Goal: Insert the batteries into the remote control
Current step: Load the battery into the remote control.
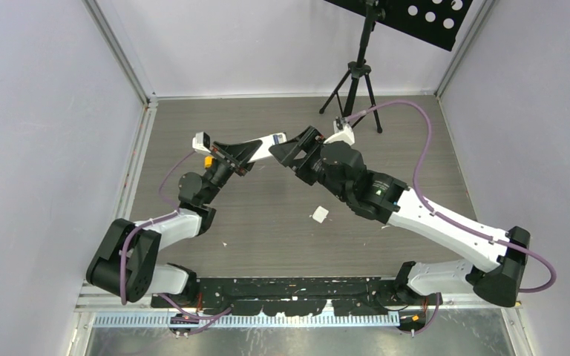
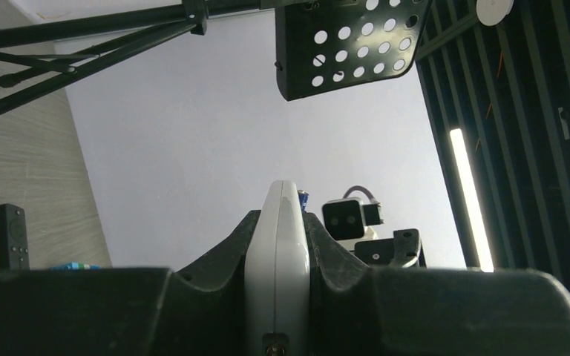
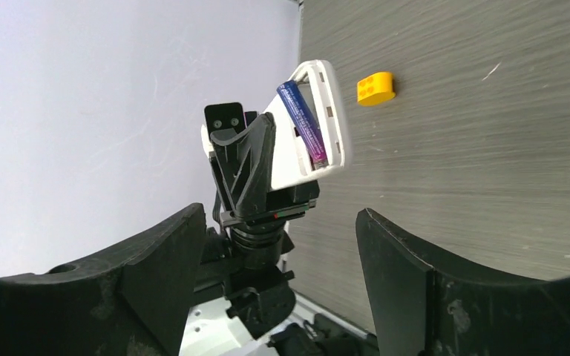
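The left gripper (image 1: 254, 150) is clenched on the remote (image 1: 273, 139), pinching the white body edge-on between both fingers and holding it up off the table (image 1: 267, 237). From the left wrist, the remote (image 2: 277, 252) runs straight out between the fingers (image 2: 325, 248), with a blue tip showing just past its far end.

The right gripper (image 1: 291, 153) faces the left one, nearly nose to nose with it. Its jaws are released, spread wide and holding nothing. Through the right wrist camera the two fingers (image 3: 397, 267) frame the scene, well apart. Ahead of them, in the gap, the left gripper (image 3: 251, 152) holds up the remote (image 3: 334, 111) with its open back turned toward the right gripper.

A blue-purple battery (image 3: 303, 122) lies lengthwise in the open bay, apart from the right gripper's fingers. Whether it sits fully home I cannot tell. No other battery can be made out.

Beyond the remote, as seen from the right gripper, a yellow piece (image 3: 375, 88) lies on the table. Behind the right gripper, beside its arm, a small white scrap (image 1: 319, 215) lies on the table. To the left of the left gripper, in its own view, a black remote (image 2: 12, 236) lies flat on the table. Past both grippers, at the far edge, a stand (image 1: 356, 74) rises on a tripod
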`<action>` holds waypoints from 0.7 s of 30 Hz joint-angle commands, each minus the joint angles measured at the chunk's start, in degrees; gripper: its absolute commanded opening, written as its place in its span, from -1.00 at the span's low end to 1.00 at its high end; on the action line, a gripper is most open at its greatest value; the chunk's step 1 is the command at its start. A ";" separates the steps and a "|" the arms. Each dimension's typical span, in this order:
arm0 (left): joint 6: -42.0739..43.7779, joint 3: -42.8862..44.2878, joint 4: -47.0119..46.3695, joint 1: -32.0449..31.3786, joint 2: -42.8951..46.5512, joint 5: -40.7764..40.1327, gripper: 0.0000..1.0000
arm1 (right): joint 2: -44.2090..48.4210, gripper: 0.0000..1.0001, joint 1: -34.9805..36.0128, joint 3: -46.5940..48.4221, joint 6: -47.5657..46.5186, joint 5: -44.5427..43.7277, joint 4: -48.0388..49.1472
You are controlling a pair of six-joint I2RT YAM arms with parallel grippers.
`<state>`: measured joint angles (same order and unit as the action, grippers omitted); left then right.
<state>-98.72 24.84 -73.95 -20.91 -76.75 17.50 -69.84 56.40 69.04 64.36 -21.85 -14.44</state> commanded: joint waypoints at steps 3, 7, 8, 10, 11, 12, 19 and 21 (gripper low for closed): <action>3.06 1.57 -4.17 0.08 3.37 -0.78 -1.00 | -2.84 0.59 -0.15 -2.27 15.41 -0.64 12.17; 3.33 1.03 -3.92 0.08 4.49 -0.77 -1.00 | -4.09 0.62 -0.20 -3.08 18.39 -3.84 15.98; 3.42 0.94 -3.92 0.08 4.66 -0.79 -1.00 | -4.50 0.62 -0.30 -3.16 19.26 -4.45 16.21; 3.88 0.66 -3.92 0.08 5.04 -0.78 -1.00 | -5.32 0.63 -0.47 -3.29 20.04 -4.75 17.72; 4.08 0.51 -3.92 0.08 5.19 -0.78 -1.00 | -5.77 0.63 -0.58 -3.16 20.51 -4.87 18.23; 4.18 0.37 -3.92 0.08 5.27 -0.81 -1.00 | -6.07 0.63 -0.66 -3.19 20.72 -5.03 18.68; 5.24 -0.23 -3.92 0.03 5.30 -0.54 -1.00 | -6.65 0.55 -1.49 -3.38 22.36 -5.97 20.43; 5.63 -0.23 -3.87 0.08 5.19 -0.19 -1.00 | -6.42 0.53 -1.58 -3.66 22.76 -6.48 20.30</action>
<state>-95.24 24.80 -73.95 -20.91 -73.03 17.50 -76.88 55.24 65.41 84.75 -24.51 2.24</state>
